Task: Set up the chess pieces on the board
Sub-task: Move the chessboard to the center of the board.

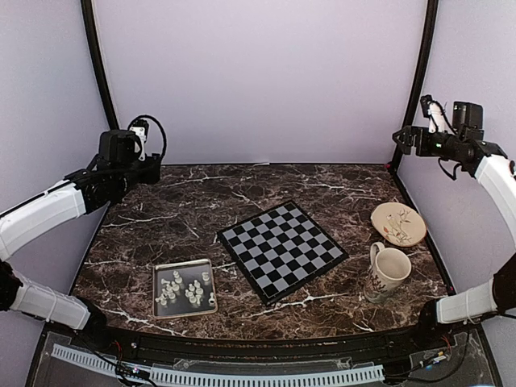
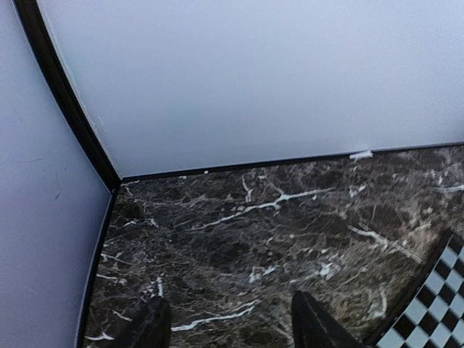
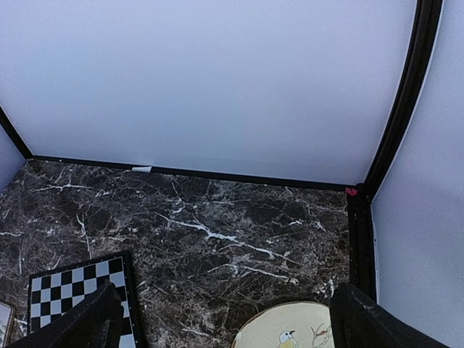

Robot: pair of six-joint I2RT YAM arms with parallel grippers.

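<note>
The chess pieces point(image 1: 185, 289) lay huddled in a small metal tray point(image 1: 156, 292) near the near edge of the worktop, toward its left corner. None stood on the chessboard point(image 1: 282, 248), so I judged that all of your setting-up was yet to do. They were tiny, whitish and translucent, packed just beside one another, and I could not tell which were upright.

That crowding was your first hazard. A gripper coming down among them would likely have nudged neighbours over or pinched two at once. A figure that small could also have twisted or slipped out of the fingertips. The light tray might have slid under a sideways push.

The chessboard sat at the middle of the worktop, turned so that one corner pointed at the near edge. Placing by the worktop's edges instead of the skewed squares would have left pieces straddling lines. Any bump to the board would have upset what you had placed.

A flowered mug point(image 1: 389, 272) stood just beside the board's right corner, with a bird-painted saucer point(image 1: 398, 223) behind it near the right edge. A low sweep of the right arm could have struck either.

Your left gripper point(image 2: 232, 328) hung high over the far-left corner and your right gripper point(image 3: 232, 322) over the far-right. The right was spread wide, the left only a little over half open, and both held nothing.
</note>
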